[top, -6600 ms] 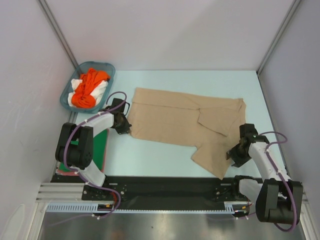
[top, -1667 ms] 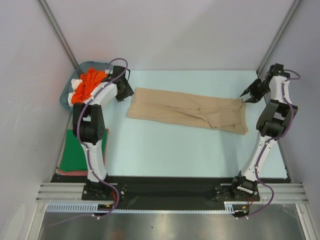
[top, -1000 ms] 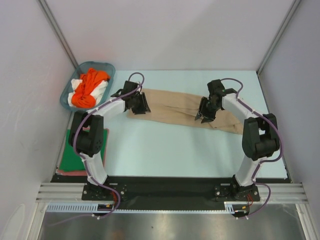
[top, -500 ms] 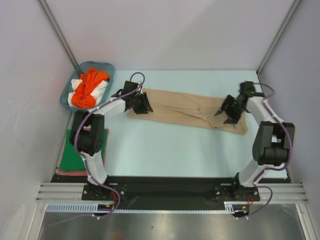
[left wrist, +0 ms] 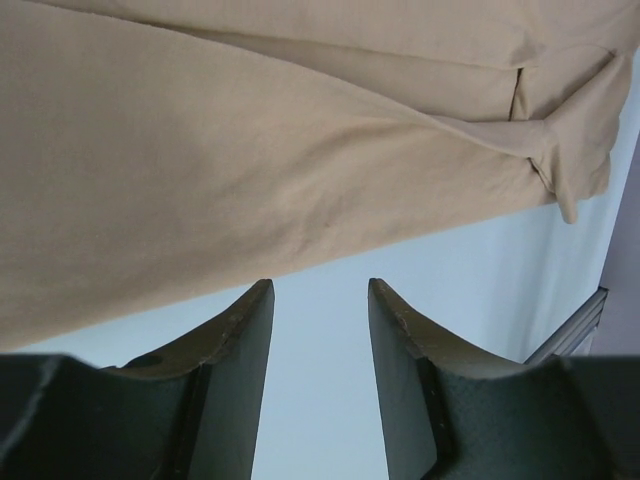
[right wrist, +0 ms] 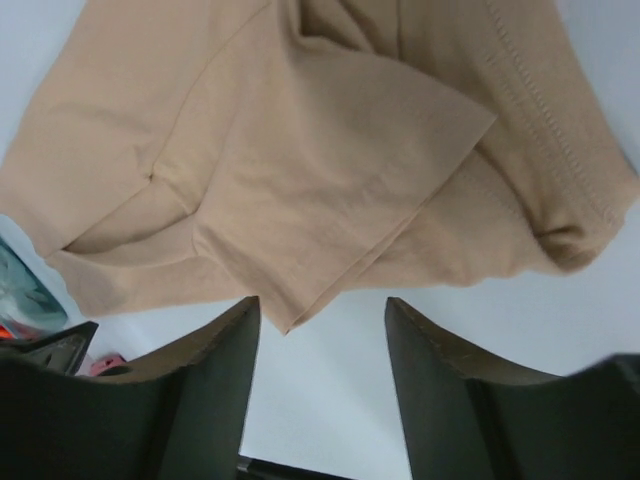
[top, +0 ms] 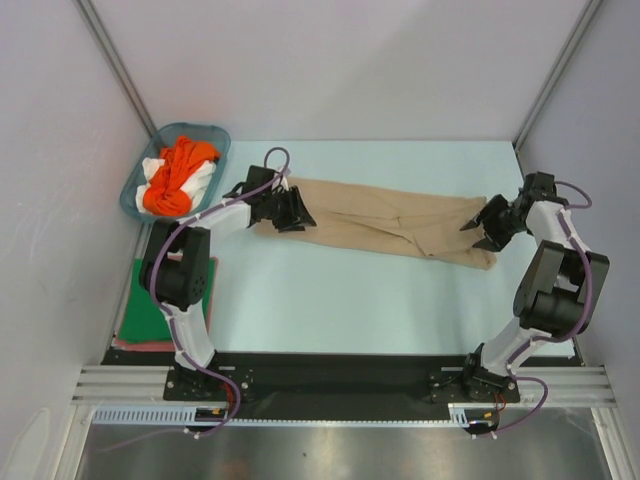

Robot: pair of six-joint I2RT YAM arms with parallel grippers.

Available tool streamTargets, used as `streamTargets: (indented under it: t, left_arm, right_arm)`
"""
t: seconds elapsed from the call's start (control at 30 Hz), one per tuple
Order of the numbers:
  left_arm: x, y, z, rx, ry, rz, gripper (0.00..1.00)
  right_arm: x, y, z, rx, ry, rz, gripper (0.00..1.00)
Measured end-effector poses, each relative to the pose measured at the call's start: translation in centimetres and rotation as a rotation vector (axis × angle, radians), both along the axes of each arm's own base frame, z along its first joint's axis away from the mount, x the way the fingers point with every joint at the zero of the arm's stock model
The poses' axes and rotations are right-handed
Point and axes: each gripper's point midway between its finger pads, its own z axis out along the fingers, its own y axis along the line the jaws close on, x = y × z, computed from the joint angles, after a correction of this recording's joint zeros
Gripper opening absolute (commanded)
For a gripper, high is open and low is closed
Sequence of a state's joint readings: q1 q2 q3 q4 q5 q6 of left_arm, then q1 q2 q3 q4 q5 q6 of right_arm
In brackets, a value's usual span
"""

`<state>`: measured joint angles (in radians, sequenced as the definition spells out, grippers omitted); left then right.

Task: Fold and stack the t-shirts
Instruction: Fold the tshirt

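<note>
A tan-beige t-shirt (top: 390, 222) lies folded into a long strip across the far half of the table. My left gripper (top: 298, 217) is open at its left end; in the left wrist view (left wrist: 318, 290) the jaws are over bare table just below the cloth edge (left wrist: 250, 150). My right gripper (top: 480, 228) is open at the shirt's right end; in the right wrist view (right wrist: 322, 310) a folded sleeve corner (right wrist: 300, 200) hangs between the jaws. An orange shirt (top: 180, 175) and a white shirt (top: 154, 168) sit bunched in the basket. A dark green shirt (top: 160, 300) lies folded over a reddish one (top: 130, 345) at the left edge.
The teal plastic basket (top: 215, 133) stands at the far left corner. Grey walls close in the table on three sides. A black rail (top: 330, 375) with the arm bases runs along the near edge.
The shirt went from partly folded to a narrow folded strip. In the last second my right gripper moved from the shirt's middle to its right end; my left stayed at the left end.
</note>
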<state>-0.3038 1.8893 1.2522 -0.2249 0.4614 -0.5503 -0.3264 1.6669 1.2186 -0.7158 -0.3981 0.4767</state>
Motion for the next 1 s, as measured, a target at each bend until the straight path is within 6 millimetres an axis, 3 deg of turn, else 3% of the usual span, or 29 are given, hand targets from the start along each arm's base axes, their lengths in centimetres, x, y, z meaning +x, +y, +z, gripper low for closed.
streamTargets:
  t: [0.03,0.07,0.23,0.43,0.53,0.6,0.8,0.9,1.0]
  left_arm:
    - [0.1,0.0,0.1,-0.005,-0.001,-0.001,0.48]
    - [0.2,0.0,0.1,-0.009,-0.001,-0.002,0.47]
    - [0.3,0.3,0.3,-0.019,0.0,0.001,0.5]
    - [0.2,0.1,0.4,-0.035,0.006,-0.004,0.51]
    - [0.3,0.2,0.4,-0.036,0.007,0.0,0.49]
    - [0.4,0.4,0.3,-0.035,0.009,0.006,0.49]
    - [1.4,1.9,-1.6,-0.017,0.045,0.046,0.5]
    - [2.4,2.4,-3.2,0.001,0.068,0.072,0.48]
    - [2.7,2.8,-4.4,0.01,0.096,0.093,0.46]
  right_arm:
    - [0.2,-0.2,-0.6,0.008,0.005,-0.004,0.49]
    - [0.4,-0.4,-1.2,0.016,0.01,-0.004,0.48]
    - [0.8,-0.3,-3.7,0.064,0.058,-0.013,0.5]
    - [0.9,0.9,-3.8,0.066,0.057,0.011,0.52]
    - [1.3,4.0,-3.1,0.016,0.038,0.089,0.42]
    - [1.8,7.7,-2.0,-0.028,0.009,0.171,0.26]
    - [3.2,18.4,0.3,-0.225,-0.106,0.368,0.03]
    - [3.9,20.8,-0.4,-0.302,-0.121,0.4,0.0]
    - [4.5,20.8,-2.5,-0.377,-0.09,0.393,0.0]
